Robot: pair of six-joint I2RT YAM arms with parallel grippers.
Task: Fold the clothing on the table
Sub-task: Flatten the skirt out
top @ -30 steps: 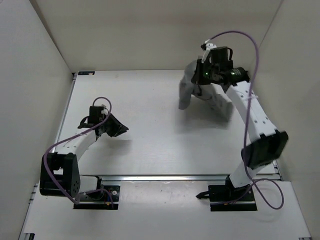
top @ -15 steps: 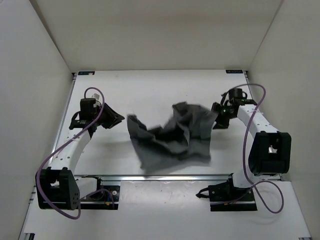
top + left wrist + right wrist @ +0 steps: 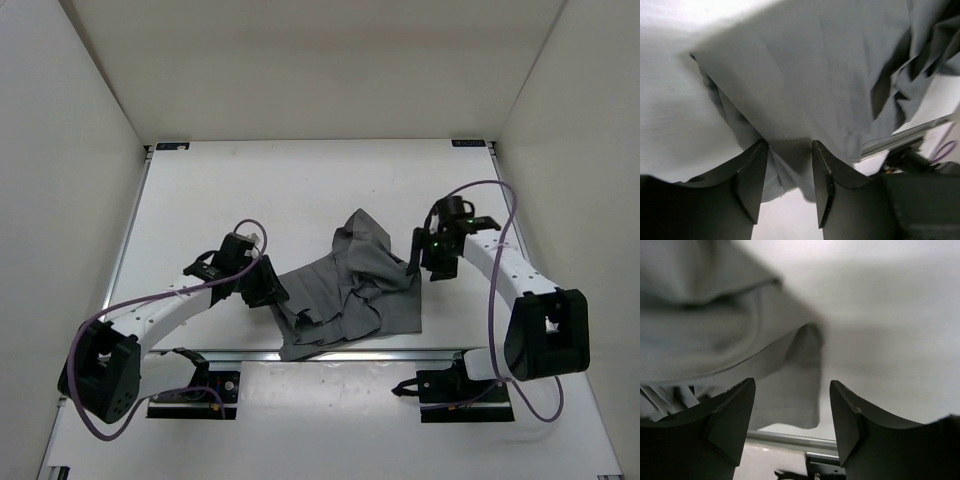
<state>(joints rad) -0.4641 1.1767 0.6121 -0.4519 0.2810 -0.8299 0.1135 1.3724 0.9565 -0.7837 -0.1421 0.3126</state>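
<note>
Two grippers flank the crumpled grey clothing (image 3: 350,285) on the table (image 3: 250,190): left gripper (image 3: 789,147) parted astride its left edge, right gripper (image 3: 791,390) spread wide at its right edge.

Clothing (image 3: 350,290) has dropped from the right fingers (image 3: 730,420) onto the table (image 3: 250,190); left fingers (image 3: 752,180) have reached it.

The left claw (image 3: 266,287) sits low, reaching inward toward the table's middle, its jaws parted. The right claw (image 3: 424,262) tips downward and inward, its jaws wide apart.
</note>
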